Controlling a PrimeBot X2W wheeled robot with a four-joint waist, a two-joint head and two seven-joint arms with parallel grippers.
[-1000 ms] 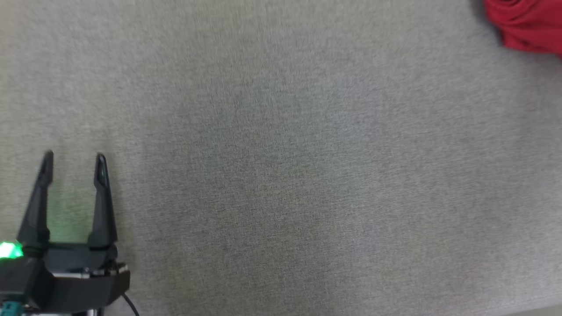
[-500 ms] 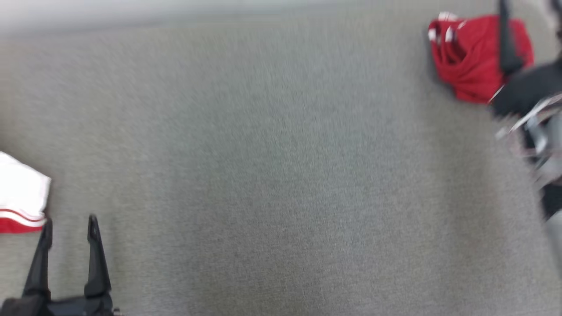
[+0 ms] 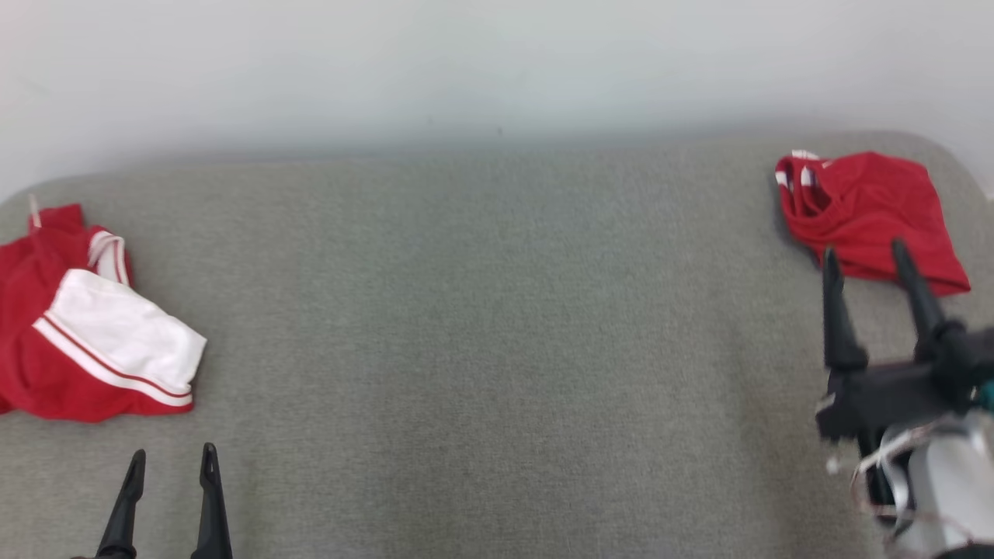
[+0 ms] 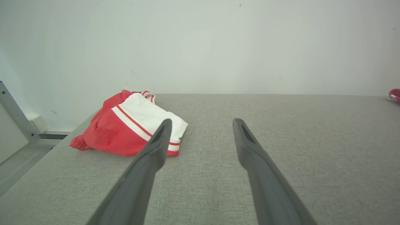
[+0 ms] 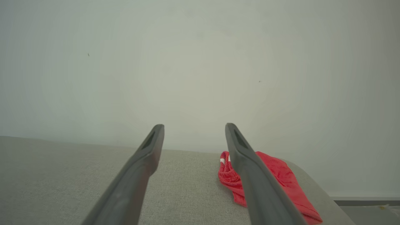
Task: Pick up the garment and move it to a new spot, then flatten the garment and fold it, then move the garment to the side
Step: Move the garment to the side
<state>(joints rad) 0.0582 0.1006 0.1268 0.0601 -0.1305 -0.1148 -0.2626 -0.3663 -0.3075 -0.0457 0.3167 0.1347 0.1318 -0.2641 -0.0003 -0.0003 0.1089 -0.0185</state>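
Note:
A crumpled red garment (image 3: 862,206) with white trim lies at the far right corner of the grey table (image 3: 497,326); the right wrist view has it (image 5: 281,181) just ahead and to the right of the fingers. My right gripper (image 3: 864,250) hovers open just short of its near edge, with nothing between the fingers (image 5: 194,126). Open and empty too, my left gripper (image 3: 173,456) stays low at the near left (image 4: 202,121). Ahead of it and to the left lies a red and white garment (image 4: 125,131).
That red and white garment (image 3: 85,341) sits at the table's left edge. A pale wall (image 3: 497,62) runs along the far edge. Beyond the left edge stand a metal frame bar (image 4: 14,112) and lower floor. The table's far right corner is rounded.
The head camera has swung up, so the wall and both garments now show. My right gripper has come into the picture near the red garment. Both grippers stay open.

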